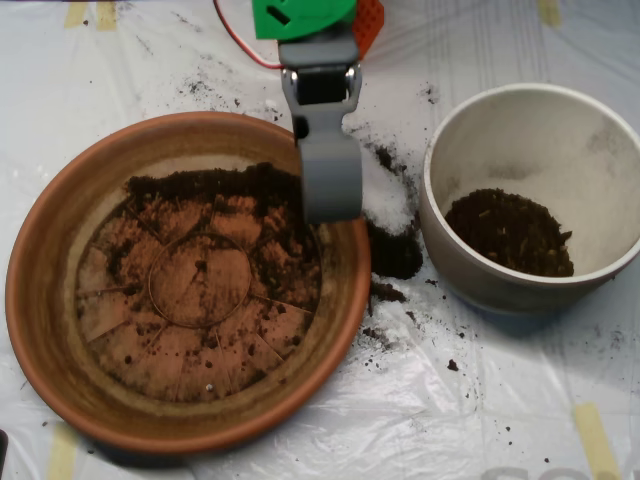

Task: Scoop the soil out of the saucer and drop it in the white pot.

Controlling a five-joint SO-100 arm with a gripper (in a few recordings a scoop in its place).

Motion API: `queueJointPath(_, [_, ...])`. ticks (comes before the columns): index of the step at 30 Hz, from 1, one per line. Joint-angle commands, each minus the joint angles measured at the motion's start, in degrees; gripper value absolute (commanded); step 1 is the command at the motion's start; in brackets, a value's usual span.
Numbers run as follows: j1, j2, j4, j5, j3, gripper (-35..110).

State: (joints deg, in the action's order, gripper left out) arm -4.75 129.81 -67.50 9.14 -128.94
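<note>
The grey gripper point(330, 190) hangs over the saucer's point(60, 230) upper right rim. The saucer's left and lower floor lie open. Right of it, spilled soil point(395, 250) fills the narrow gap before the white pot point(440, 230).

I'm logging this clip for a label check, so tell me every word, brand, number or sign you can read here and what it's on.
None can be read.
Saucer: radial lines and a ring on its floor, no lettering.
White pot: plain wall and rim.
Gripper and the green part above it: no marks.
Yellow tape strips on the plastic sheet: blank.
Faint pale shapes at the bottom right edge: too blurred to read.
</note>
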Motion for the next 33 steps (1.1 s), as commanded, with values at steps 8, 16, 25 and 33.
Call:
queueJointPath(8, [8.61, 34.01, 4.04, 5.71, -20.21, 29])
queueJointPath(16, [16.52, 48.25, 7.56, 5.62, -32.70, 25])
queueJointPath(25, [21.09, 62.05, 7.91, 2.02, -41.40, 16])
queueJointPath(33, [15.64, 62.05, 11.60, -2.99, -44.82, 3])
